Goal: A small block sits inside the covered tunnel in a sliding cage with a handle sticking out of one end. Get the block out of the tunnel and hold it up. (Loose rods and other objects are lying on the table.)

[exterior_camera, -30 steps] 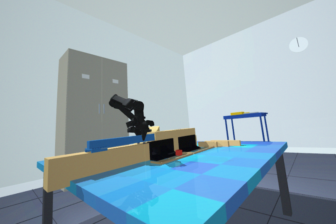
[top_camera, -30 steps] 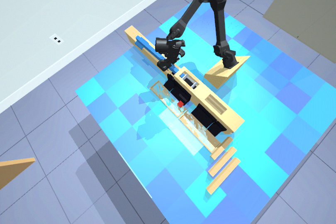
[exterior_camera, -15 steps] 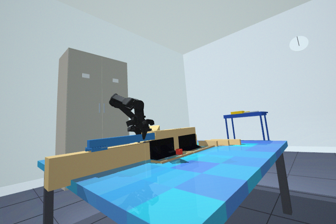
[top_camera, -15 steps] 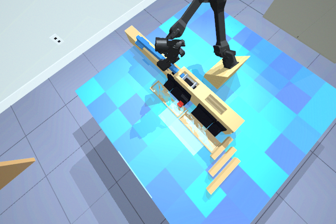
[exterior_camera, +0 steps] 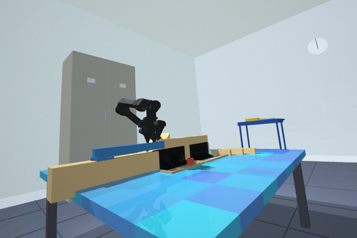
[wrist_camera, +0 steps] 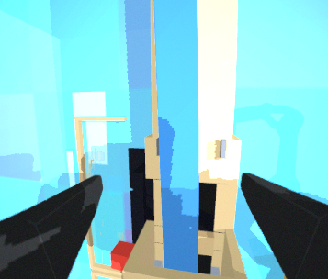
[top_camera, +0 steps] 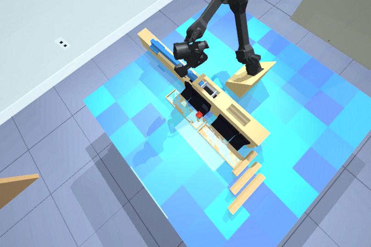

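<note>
Gripper (top_camera: 191,66) (exterior_camera: 153,139) (wrist_camera: 172,181) spreads wide and empty above the blue handle (top_camera: 161,49) (exterior_camera: 129,147) (wrist_camera: 177,69). The red block (top_camera: 199,114) (exterior_camera: 190,161) (wrist_camera: 122,255) lies outside the tunnel (top_camera: 221,100) (exterior_camera: 184,140) (wrist_camera: 228,197), near six o'clock from the gripper in the top view. It looks light and rigid, perhaps slippery; opposite side faces, taken low and centred, should suit the fingers.

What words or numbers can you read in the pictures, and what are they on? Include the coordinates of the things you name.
None that I can read.
Wall clock (exterior_camera: 317,46): a dark hand line shows, but no numbers can be made out.
Cabinet (exterior_camera: 89,99): two pale plates on its doors, but no writing can be made out on them.
Red block (top_camera: 199,114) (exterior_camera: 190,161) (wrist_camera: 121,255): no letters show.
</note>
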`<state>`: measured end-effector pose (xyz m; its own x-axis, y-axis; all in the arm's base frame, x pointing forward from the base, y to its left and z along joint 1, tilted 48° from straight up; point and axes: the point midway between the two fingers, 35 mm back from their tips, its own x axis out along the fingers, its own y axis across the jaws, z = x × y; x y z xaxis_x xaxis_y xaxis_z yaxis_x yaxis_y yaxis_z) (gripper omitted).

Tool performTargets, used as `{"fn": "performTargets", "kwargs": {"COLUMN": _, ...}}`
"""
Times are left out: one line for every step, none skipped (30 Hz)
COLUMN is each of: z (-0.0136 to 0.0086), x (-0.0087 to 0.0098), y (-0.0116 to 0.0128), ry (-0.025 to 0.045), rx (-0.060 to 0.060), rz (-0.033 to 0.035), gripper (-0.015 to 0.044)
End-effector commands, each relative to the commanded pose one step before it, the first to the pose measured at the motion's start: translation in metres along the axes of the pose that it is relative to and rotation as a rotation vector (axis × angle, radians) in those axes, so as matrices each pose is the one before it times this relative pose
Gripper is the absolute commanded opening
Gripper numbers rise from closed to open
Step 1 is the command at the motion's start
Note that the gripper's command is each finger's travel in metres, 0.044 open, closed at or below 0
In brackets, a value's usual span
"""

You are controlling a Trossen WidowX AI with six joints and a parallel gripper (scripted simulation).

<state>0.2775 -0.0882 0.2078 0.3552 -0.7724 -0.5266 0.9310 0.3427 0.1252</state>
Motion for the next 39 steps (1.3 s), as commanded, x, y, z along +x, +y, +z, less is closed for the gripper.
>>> {"fn": "performTargets", "kwargs": {"z": -0.01961, "x": -0.00799, "y": -0.00081, "ry": -0.01334, "rx": -0.0070, "rz": -0.00699, "gripper": 0.0440}}
{"fn": "performTargets", "kwargs": {"z": 0.00000, "x": 0.00000, "y": 0.00000, "ry": 0.00000, "rx": 0.0000, "rz": 0.00000, "gripper": 0.0440}}
{"fn": "performTargets", "kwargs": {"z": 0.00000, "x": 0.00000, "y": 0.00000, "ry": 0.00000, "rx": 0.0000, "rz": 0.00000, "gripper": 0.0440}}
{"fn": "performTargets", "kwargs": {"z": -0.00006, "x": 0.00026, "y": -0.00003, "ry": 0.00007, "rx": 0.0000, "rz": -0.00003, "gripper": 0.0440}}
{"fn": "performTargets", "kwargs": {"z": -0.00012, "x": 0.00053, "y": -0.00006, "ry": 0.00014, "rx": 0.0000, "rz": -0.00006, "gripper": 0.0440}}
{"fn": "performTargets", "kwargs": {"z": -0.00018, "x": 0.00077, "y": -0.00009, "ry": 0.00020, "rx": 0.0001, "rz": -0.00009, "gripper": 0.0440}}
{"fn": "performTargets", "kwargs": {"z": -0.00023, "x": 0.00101, "y": -0.00013, "ry": 0.00025, "rx": 0.0001, "rz": -0.00011, "gripper": 0.0440}}
{"fn": "performTargets", "kwargs": {"z": -0.00028, "x": 0.00126, "y": -0.00016, "ry": 0.00028, "rx": 0.0001, "rz": -0.00012, "gripper": 0.0440}}
{"fn": "performTargets", "kwargs": {"z": -0.00032, "x": 0.00147, "y": -0.00020, "ry": 0.00030, "rx": 0.0001, "rz": -0.00012, "gripper": 0.0440}}
{"fn": "performTargets", "kwargs": {"z": -0.00034, "x": 0.00157, "y": -0.00022, "ry": 0.00028, "rx": 0.0001, "rz": -0.00011, "gripper": 0.0440}}
{"fn": "performTargets", "kwargs": {"z": -0.00033, "x": 0.00158, "y": -0.00023, "ry": 0.00024, "rx": 0.0001, "rz": -0.00009, "gripper": 0.0440}}
{"fn": "performTargets", "kwargs": {"z": -0.00032, "x": 0.00158, "y": -0.00024, "ry": 0.00020, "rx": 0.0001, "rz": -0.00007, "gripper": 0.0440}}
{"fn": "performTargets", "kwargs": {"z": -0.00031, "x": 0.00158, "y": -0.00025, "ry": 0.00016, "rx": 0.0001, "rz": -0.00006, "gripper": 0.0440}}
{"fn": "performTargets", "kwargs": {"z": -0.00030, "x": 0.00157, "y": -0.00026, "ry": 0.00012, "rx": 0.0001, "rz": -0.00004, "gripper": 0.0440}}
{"fn": "performTargets", "kwargs": {"z": -0.00029, "x": 0.00157, "y": -0.00027, "ry": 0.00007, "rx": 0.0001, "rz": -0.00002, "gripper": 0.0440}}
{"fn": "performTargets", "kwargs": {"z": -0.00028, "x": 0.00156, "y": -0.00028, "ry": 0.00003, "rx": 0.0001, "rz": 0.00000, "gripper": 0.0440}}
{"fn": "performTargets", "kwargs": {"z": -0.00027, "x": 0.00156, "y": -0.00029, "ry": -0.00001, "rx": 0.0000, "rz": 0.00001, "gripper": 0.0440}}
{"fn": "performTargets", "kwargs": {"z": -0.00026, "x": 0.00156, "y": -0.00030, "ry": -0.00006, "rx": 0.0000, "rz": 0.00003, "gripper": 0.0440}}
{"fn": "performTargets", "kwargs": {"z": -0.00025, "x": 0.00155, "y": -0.00031, "ry": -0.00010, "rx": 0.0000, "rz": 0.00005, "gripper": 0.0440}}
{"fn": "performTargets", "kwargs": {"z": -0.00024, "x": 0.00155, "y": -0.00032, "ry": -0.00014, "rx": 0.0000, "rz": 0.00006, "gripper": 0.0440}}
{"fn": "performTargets", "kwargs": {"z": -0.00023, "x": 0.00154, "y": -0.00034, "ry": -0.00019, "rx": 0.0000, "rz": 0.00007, "gripper": 0.0440}}
{"fn": "performTargets", "kwargs": {"z": -0.00022, "x": 0.00154, "y": -0.00035, "ry": -0.00023, "rx": 0.0000, "rz": 0.00009, "gripper": 0.0440}}
{"fn": "performTargets", "kwargs": {"z": -0.00021, "x": 0.00153, "y": -0.00036, "ry": -0.00028, "rx": 0.0000, "rz": 0.00010, "gripper": 0.0440}}
{"fn": "performTargets", "kwargs": {"z": -0.00020, "x": 0.00153, "y": -0.00037, "ry": -0.00032, "rx": 0.0000, "rz": 0.00011, "gripper": 0.0440}}
{"fn": "performTargets", "kwargs": {"z": -0.00020, "x": 0.00153, "y": -0.00038, "ry": -0.00036, "rx": 0.0000, "rz": 0.00013, "gripper": 0.0440}}
{"fn": "performTargets", "kwargs": {"z": -0.00019, "x": 0.00152, "y": -0.00039, "ry": -0.00041, "rx": -0.0001, "rz": 0.00014, "gripper": 0.0440}}
{"fn": "performTargets", "kwargs": {"z": -0.00018, "x": 0.00152, "y": -0.00040, "ry": -0.00046, "rx": -0.0001, "rz": 0.00015, "gripper": 0.0440}}
{"fn": "performTargets", "kwargs": {"z": -0.00017, "x": 0.00151, "y": -0.00042, "ry": -0.00050, "rx": -0.0001, "rz": 0.00016, "gripper": 0.0440}}
{"fn": "performTargets", "kwargs": {"z": -0.00016, "x": 0.00150, "y": -0.00043, "ry": -0.00055, "rx": -0.0001, "rz": 0.00017, "gripper": 0.0440}}
{"fn": "performTargets", "kwargs": {"z": -0.00012, "x": 0.00119, "y": -0.00035, "ry": -0.00047, "rx": -0.0001, "rz": 0.00014, "gripper": 0.0440}}
{"fn": "performTargets", "kwargs": {"z": 0.00234, "x": -0.00539, "y": 0.00253, "ry": -0.00240, "rx": 0.0078, "rz": 0.00123, "gripper": 0.0414}}
{"fn": "performTargets", "kwargs": {"z": 0.00000, "x": 0.00000, "y": 0.00000, "ry": 0.00000, "rx": 0.0000, "rz": 0.00000, "gripper": 0.0387}}
{"fn": "performTargets", "kwargs": {"z": 0.00000, "x": 0.00000, "y": 0.00000, "ry": 0.00000, "rx": 0.0000, "rz": 0.00000, "gripper": 0.0361}}
{"fn": "performTargets", "kwargs": {"z": 0.00000, "x": 0.00000, "y": 0.00000, "ry": 0.00000, "rx": 0.0000, "rz": 0.00000, "gripper": 0.0335}}
{"fn": "performTargets", "kwargs": {"z": 0.00000, "x": 0.00000, "y": 0.00000, "ry": 0.00000, "rx": 0.0000, "rz": 0.00000, "gripper": 0.0309}}
{"fn": "performTargets", "kwargs": {"z": 0.00000, "x": 0.00000, "y": 0.00000, "ry": 0.00000, "rx": 0.0000, "rz": 0.00000, "gripper": 0.0282}}
{"fn": "performTargets", "kwargs": {"z": 0.00000, "x": 0.00000, "y": 0.00000, "ry": 0.00000, "rx": 0.0000, "rz": 0.00000, "gripper": 0.0256}}
{"fn": "performTargets", "kwargs": {"z": 0.00000, "x": 0.00000, "y": 0.00000, "ry": 0.00000, "rx": 0.0000, "rz": 0.00000, "gripper": 0.0230}}
{"fn": "performTargets", "kwargs": {"z": 0.00000, "x": 0.00000, "y": 0.00000, "ry": 0.00000, "rx": 0.0000, "rz": 0.00000, "gripper": 0.0204}}
